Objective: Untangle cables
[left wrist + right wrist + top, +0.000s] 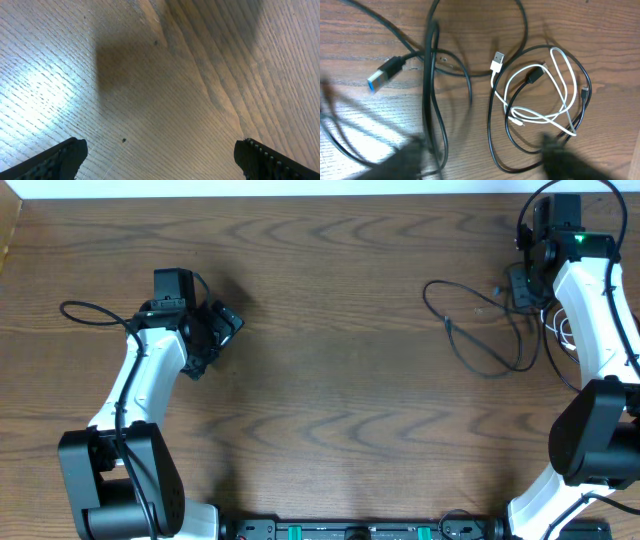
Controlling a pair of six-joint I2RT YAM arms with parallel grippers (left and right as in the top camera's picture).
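Note:
The cables lie at the table's far right. In the overhead view a long black cable [487, 372] loops over the wood, and a white cable [560, 330] shows beside the right arm. My right gripper [518, 285] hovers over them. In the right wrist view that gripper [482, 160] is open and its fingers are blurred. Below it the white cable [555, 102] is coiled inside black loops [495, 130]. A blurred black strand [430, 75] runs by the left finger, and a blue-tipped plug [382, 76] lies at the left. My left gripper [222, 330] [160, 160] is open over bare wood, far from the cables.
A thick black arm cable [95, 312] curls out to the left of the left arm. The table's back edge [300, 198] runs along the top. The right arm's white link [600, 320] lies over part of the cable pile.

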